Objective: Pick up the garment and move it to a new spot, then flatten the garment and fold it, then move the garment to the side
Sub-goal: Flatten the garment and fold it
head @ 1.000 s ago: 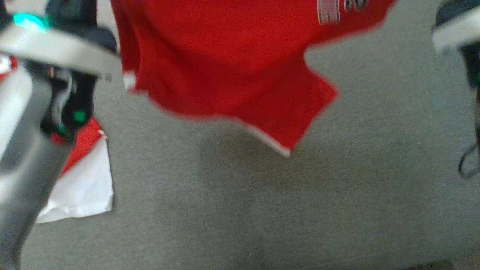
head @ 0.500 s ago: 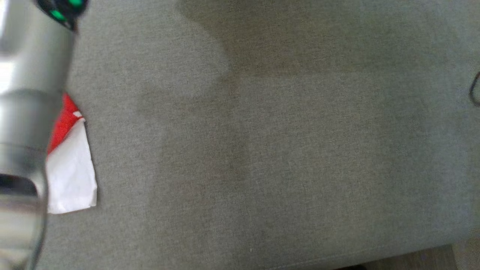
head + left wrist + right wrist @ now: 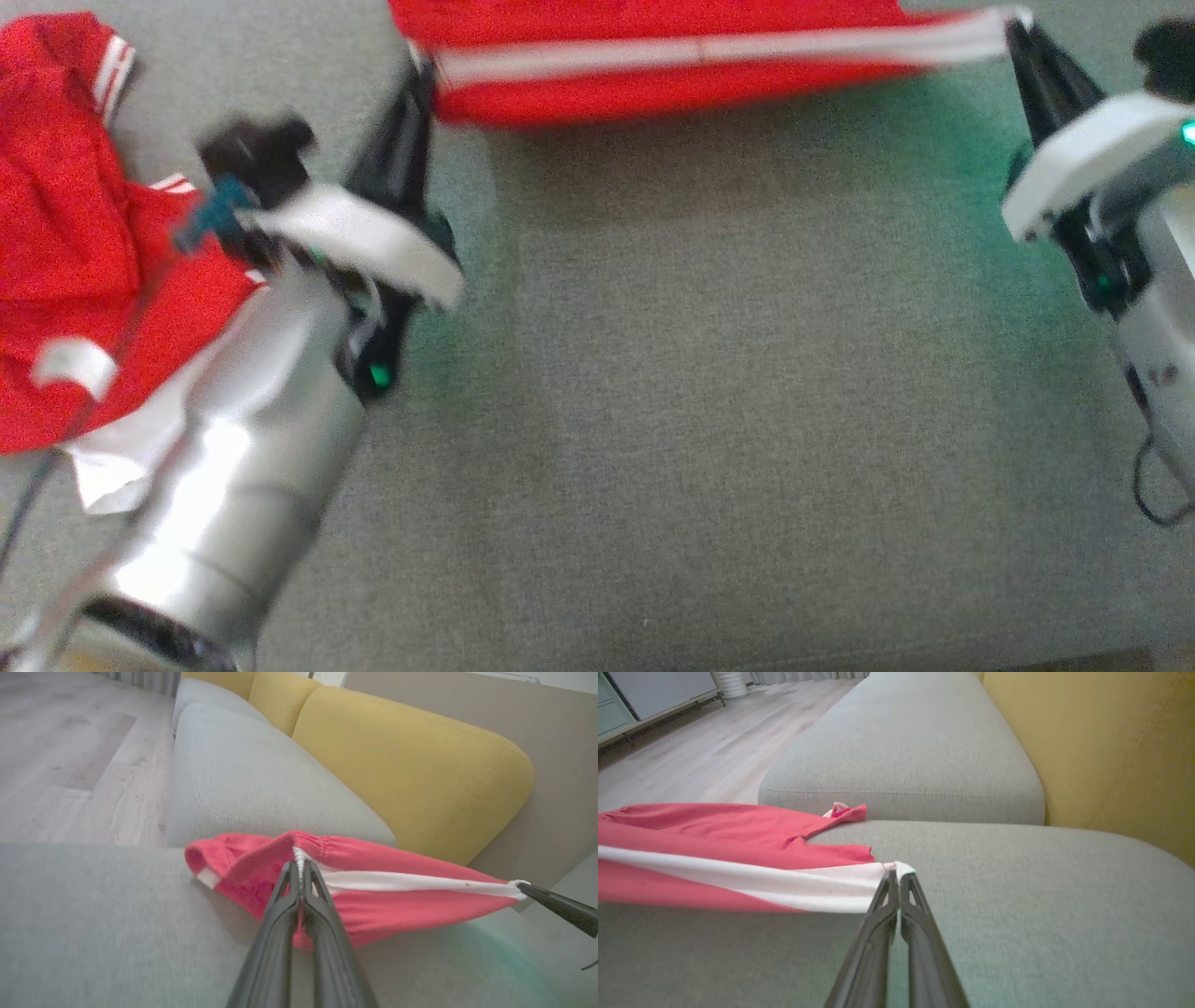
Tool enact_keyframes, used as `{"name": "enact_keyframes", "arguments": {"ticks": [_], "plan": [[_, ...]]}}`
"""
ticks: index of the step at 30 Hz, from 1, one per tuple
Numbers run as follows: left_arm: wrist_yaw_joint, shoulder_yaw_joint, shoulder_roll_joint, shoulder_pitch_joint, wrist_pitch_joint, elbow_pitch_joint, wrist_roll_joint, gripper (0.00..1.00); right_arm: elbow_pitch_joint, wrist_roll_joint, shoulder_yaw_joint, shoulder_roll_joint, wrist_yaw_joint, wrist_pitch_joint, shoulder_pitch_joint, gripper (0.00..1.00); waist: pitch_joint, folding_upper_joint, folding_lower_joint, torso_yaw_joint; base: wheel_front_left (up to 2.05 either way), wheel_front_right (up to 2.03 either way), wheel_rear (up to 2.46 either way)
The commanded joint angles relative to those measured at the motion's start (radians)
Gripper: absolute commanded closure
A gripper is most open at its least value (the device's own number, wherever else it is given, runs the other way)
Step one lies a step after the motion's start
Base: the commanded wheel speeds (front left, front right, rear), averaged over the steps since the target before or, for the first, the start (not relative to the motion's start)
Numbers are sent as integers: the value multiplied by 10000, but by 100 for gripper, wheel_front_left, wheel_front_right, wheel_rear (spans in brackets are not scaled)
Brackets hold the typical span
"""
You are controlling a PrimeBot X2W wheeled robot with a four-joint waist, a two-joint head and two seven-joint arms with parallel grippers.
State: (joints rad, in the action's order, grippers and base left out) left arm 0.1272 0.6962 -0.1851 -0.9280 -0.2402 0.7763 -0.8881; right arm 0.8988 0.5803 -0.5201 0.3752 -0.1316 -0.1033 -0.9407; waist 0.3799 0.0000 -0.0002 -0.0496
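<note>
The garment [image 3: 653, 89], red with a white stripe, hangs stretched in a taut band over the back part of the cushion [image 3: 728, 392]. The left gripper [image 3: 420, 65] is clenched on one end of the stripe and the right gripper [image 3: 1013, 28] is pinched on the other end. Whether the lower edge touches the cushion cannot be told. A heap [image 3: 65, 233] of other red and white cloth lies on the cushion's left end, partly under the left arm.

This looks like the flattening step, with the cloth spread between both grippers and not yet laid down. The next move calls for lowering both grippers together over the cushion's bare middle, keeping the band taut so that it lands without creases and clear of the heap. Only then should they let go.
</note>
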Motion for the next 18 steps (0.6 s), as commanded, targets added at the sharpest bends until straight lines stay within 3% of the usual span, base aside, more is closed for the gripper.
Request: {"name": "enact_keyframes", "arguments": {"ticks": [1, 18], "plan": [[25, -153, -278, 159, -154, -332, -124, 100, -388, 395, -221, 486, 9, 125, 320, 100, -336, 0, 2, 164, 0, 0, 0], [-75, 265, -1100, 4079, -214, -2703, -448, 100, -2702, 2698, -1842, 2212, 9, 1236, 3619, 100, -2831, 0, 2, -48, 0, 0, 0]]}}
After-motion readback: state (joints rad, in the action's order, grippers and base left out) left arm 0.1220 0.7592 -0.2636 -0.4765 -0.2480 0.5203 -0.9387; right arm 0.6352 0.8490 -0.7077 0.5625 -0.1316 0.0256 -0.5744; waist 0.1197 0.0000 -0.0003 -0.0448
